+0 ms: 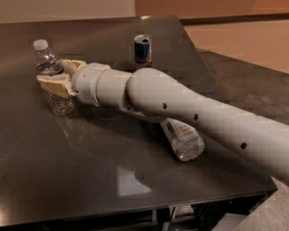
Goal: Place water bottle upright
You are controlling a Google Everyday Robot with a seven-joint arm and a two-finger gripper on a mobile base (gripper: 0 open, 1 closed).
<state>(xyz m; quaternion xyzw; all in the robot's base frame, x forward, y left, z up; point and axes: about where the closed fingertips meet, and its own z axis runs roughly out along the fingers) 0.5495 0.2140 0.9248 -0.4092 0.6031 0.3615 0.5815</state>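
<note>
The water bottle (47, 61), small and clear with a white cap and a dark red band, stands upright on the dark table (86, 172) at the left. My gripper (58, 77) reaches in from the right at the bottle's mid height. Its tan fingers (52, 85) sit on both sides of the bottle and are opening. The bottle's base rests on the table top.
A larger clear bottle with a white-and-blue label (183, 138) lies on its side under my arm, right of centre. A blue-and-silver can (143, 50) stands at the back. The table's right edge drops to a carpeted floor (250, 76).
</note>
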